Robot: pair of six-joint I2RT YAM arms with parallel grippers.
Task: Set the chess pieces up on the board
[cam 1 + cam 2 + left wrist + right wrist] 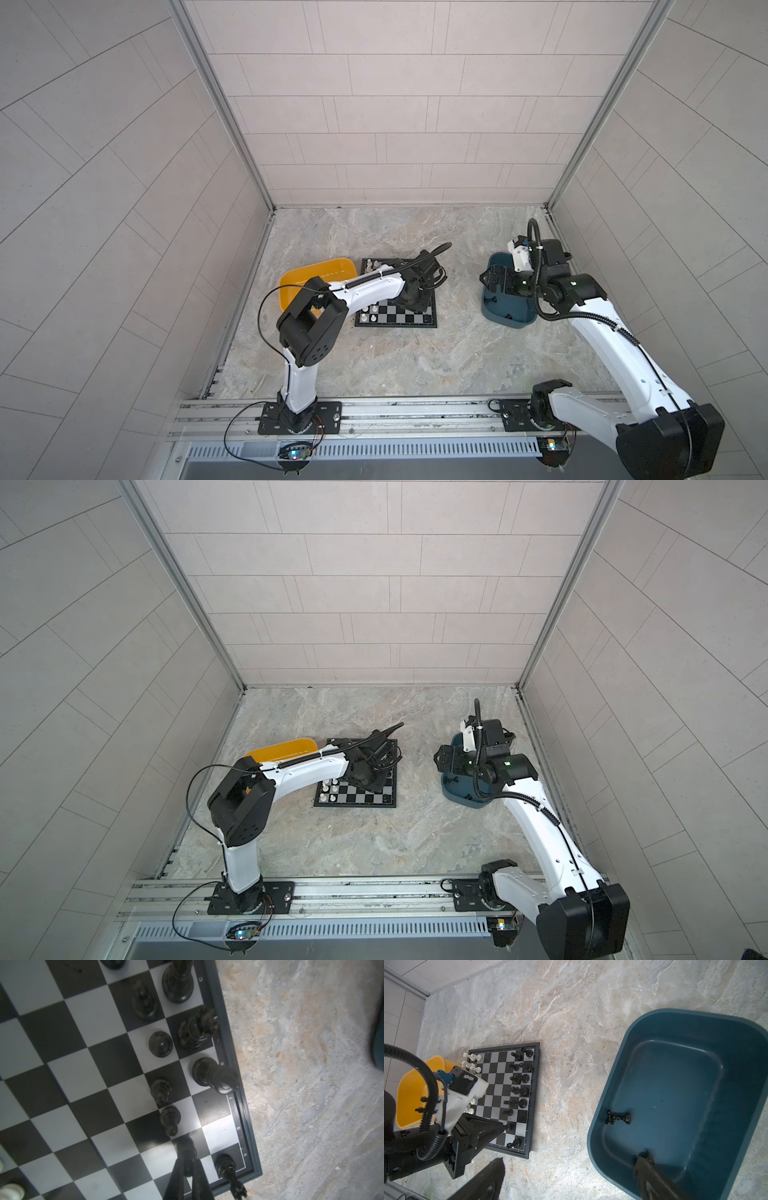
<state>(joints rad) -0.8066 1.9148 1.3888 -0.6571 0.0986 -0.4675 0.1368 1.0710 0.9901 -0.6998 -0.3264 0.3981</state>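
My left gripper (pixel 188 1164) is clamped on a black pawn (pixel 185 1150) on the board (pixel 496 1093). The right gripper (pixel 572 1157) stands wide apart over the teal tray (pixel 675 1084), where a black piece (pixel 618 1119), perhaps two, lies. I judge it light and slippery, so I would pinch its thin neck.

Tabletop (pixel 415 365): board (pixel 399 318), yellow tray (pixel 316 270), teal tray (pixel 675 1095)

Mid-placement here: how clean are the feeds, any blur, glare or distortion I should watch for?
Left wrist view: dim and soft; the black pawn in the shut left gripper is blurred, and glare whitens the board beside it. Right wrist view: board and teal tray sharp, only the open right gripper is a blurred dark shape. Both top views: wide-angle bowing of the walls.
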